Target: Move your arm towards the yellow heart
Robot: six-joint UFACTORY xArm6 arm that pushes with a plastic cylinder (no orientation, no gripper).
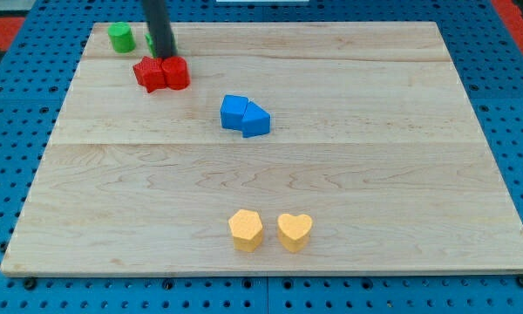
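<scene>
The yellow heart (295,231) lies near the view's bottom, just right of centre, beside a yellow hexagon block (245,229) on its left. My tip (163,56) is at the view's top left, touching the top edge of two red blocks (161,73) that sit side by side. The tip is far from the yellow heart, up and to the left of it. Two blue blocks (245,115) lie pressed together between the tip and the heart.
A green cylinder block (120,37) stands at the top left corner; another green block (151,41) is mostly hidden behind the rod. The wooden board (401,157) lies on a blue pegboard table (9,131).
</scene>
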